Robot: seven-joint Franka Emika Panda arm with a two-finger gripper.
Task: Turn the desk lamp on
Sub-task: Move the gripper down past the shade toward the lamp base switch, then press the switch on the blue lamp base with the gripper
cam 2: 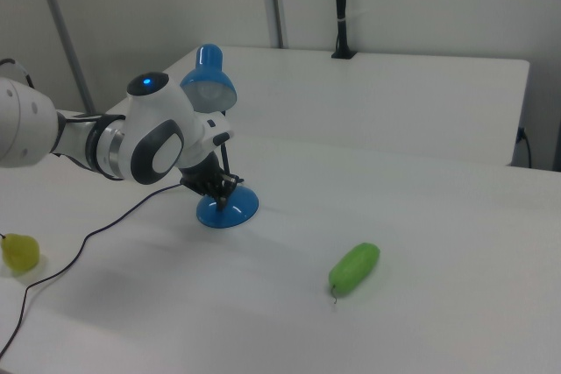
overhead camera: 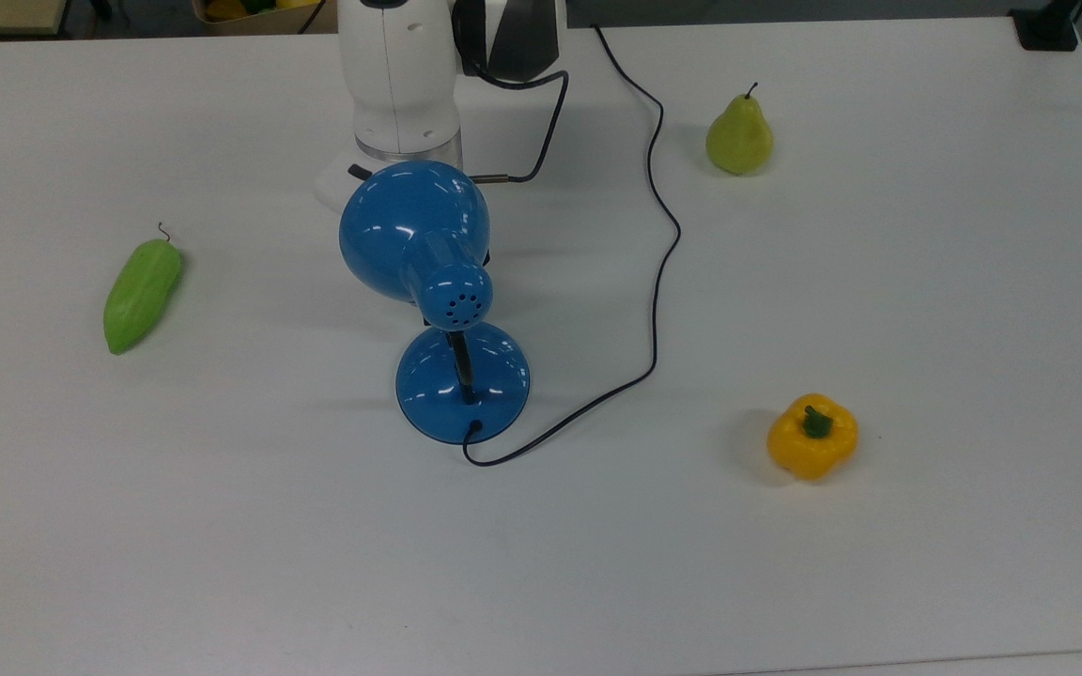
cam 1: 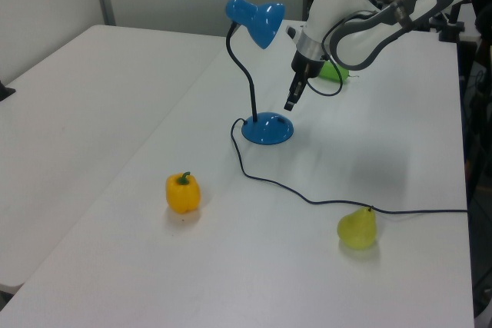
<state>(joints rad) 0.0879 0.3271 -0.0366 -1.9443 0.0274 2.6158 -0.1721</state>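
Observation:
The desk lamp stands mid-table, glossy blue, with its dome shade (overhead camera: 414, 230) above a round base (overhead camera: 462, 380) on a black gooseneck (cam 1: 247, 74). Its thin black cord (overhead camera: 658, 272) runs off toward the table's far edge in the top view. In the left view my gripper (cam 1: 290, 104) hangs just above the base (cam 1: 267, 128), at the base's right side, fingers shut and holding nothing. The right view puts the gripper (cam 2: 224, 199) right over the base's (cam 2: 230, 211) top. From the top view, the shade hides the gripper and shows just the white arm (overhead camera: 400, 84) behind it.
A green pear (overhead camera: 739, 136) sits at the top view's upper right, near the cord. A yellow bell pepper (overhead camera: 811, 437) lies at the lower right. A green cucumber-like vegetable (overhead camera: 142, 293) lies at the top view's left. The white table (overhead camera: 222, 563) has bare room in front.

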